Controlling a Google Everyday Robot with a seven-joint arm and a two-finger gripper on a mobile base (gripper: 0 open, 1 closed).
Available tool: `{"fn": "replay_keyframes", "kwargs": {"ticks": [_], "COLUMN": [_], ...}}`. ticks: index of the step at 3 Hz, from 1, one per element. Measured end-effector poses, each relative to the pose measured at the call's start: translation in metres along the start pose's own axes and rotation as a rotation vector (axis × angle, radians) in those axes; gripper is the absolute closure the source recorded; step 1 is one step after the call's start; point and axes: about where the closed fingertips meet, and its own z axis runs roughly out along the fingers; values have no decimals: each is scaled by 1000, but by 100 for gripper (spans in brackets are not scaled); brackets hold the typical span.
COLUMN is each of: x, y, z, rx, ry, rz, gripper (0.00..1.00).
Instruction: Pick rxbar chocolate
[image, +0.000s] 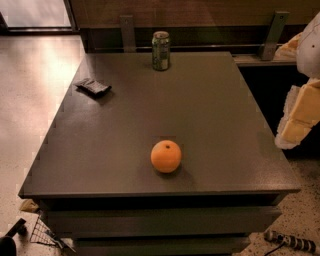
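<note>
The arm shows only along the right edge of the frame, a pale, warm-lit bulk running down from the upper right corner. Its lower end, the gripper, hangs at mid-height on the right edge, tilted inward and partly cut off by the frame.

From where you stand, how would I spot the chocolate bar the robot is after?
Look at the dark table; the gripper hangs off its right side. Near the far left edge lies the chocolate bar. It is flat, dark and crinkly, unlike the upright green can or the round orange.
</note>
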Motion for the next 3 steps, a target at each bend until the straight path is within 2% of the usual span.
{"fn": "replay_keyframes", "kwargs": {"ticks": [2, 3], "x": [-2, -33], "y": [-3, -34], "z": [-1, -3], "rx": [8, 73], "ry": [-8, -81], "rz": [1, -1], "gripper": [0, 0]}}
